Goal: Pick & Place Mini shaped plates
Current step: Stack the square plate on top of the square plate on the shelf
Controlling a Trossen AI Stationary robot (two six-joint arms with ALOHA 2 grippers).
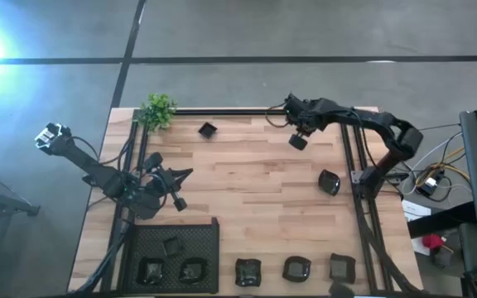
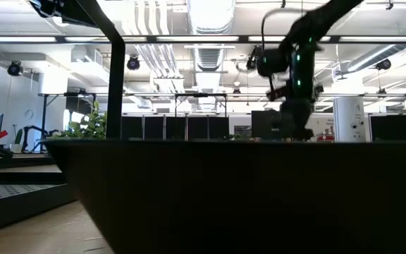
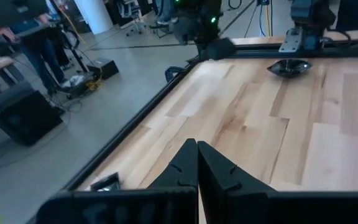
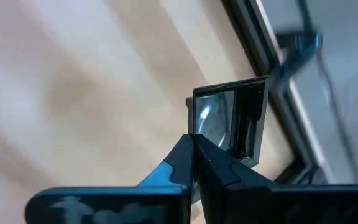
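Mini shaped plates lie scattered over the wooden table [image 1: 247, 186] in the high view: a square plate [image 1: 208, 129] near the green plant [image 1: 157, 110], a rounded plate [image 1: 329, 182] by the right rail, three along the near edge [image 1: 248, 271], and others inside the black mesh tray [image 1: 173, 257]. The right gripper [image 1: 298, 141] hangs above the far side, and only its wrist view shows it pinched on the rim of a glossy square dish [image 4: 229, 121]. The left gripper [image 3: 196, 163] rests near the tray, fingers pressed together, empty. A dark wall fills most of the lower half of the low view, hiding the plates.
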